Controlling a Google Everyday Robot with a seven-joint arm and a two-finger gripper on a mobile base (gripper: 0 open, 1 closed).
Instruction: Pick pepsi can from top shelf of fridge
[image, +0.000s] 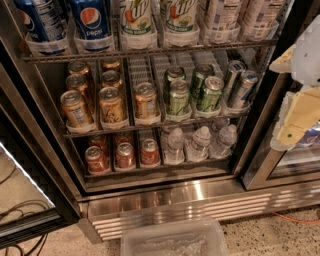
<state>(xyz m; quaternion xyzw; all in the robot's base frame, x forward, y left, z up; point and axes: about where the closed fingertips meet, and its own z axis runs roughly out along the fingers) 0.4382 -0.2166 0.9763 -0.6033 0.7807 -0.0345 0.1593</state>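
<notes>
Two blue pepsi cans (91, 22) stand at the left end of the top shelf (150, 51), in clear trays behind its thin front rail; a second one (42, 22) is to the left. Their tops are cut off by the upper edge of the view. The fridge (200, 202) is open, with its ribbed steel base below. My gripper (295, 117), white and cream, hangs at the right edge of the view, in front of the right door frame. It is well to the right of and lower than the pepsi cans, and holds nothing that I can see.
White-and-green 7UP cans (137, 20) and pale cans (220, 20) fill the rest of the top shelf. Orange-gold cans (111, 102) and green cans (178, 97) are below, then red cans (125, 155) and water bottles (200, 142). The open door (25, 200) is at the left, and a clear bin (172, 242) is on the floor.
</notes>
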